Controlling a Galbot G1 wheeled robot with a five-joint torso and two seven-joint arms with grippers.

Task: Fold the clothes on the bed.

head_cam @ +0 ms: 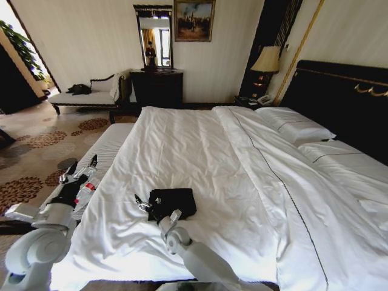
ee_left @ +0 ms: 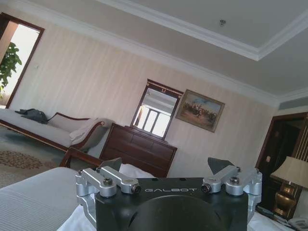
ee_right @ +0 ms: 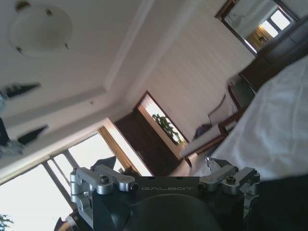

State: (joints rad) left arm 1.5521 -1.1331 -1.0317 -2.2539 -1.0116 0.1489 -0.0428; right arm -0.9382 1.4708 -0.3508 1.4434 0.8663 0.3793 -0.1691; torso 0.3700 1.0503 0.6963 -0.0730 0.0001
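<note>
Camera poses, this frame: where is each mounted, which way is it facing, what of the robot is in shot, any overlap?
Head view: on the head, looking forward and down over the bed; both arms show, left gripper off the bed's edge, right gripper at the folded black T-shirt.
Left wrist view: looks out level across the room at the mirror and chaise; own fingers open.
Right wrist view: tilted up toward the ceiling; own fingers open.
Shared: mirror and chaise appear in all three.

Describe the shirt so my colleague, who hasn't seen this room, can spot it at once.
Start at the large white bed with the tall dark headboard. On its near part, close to the foot edge, lies the T-shirt, folded into a small black bundle, with the right gripper just beside it. It is the only dark thing on the white duvet.
</note>
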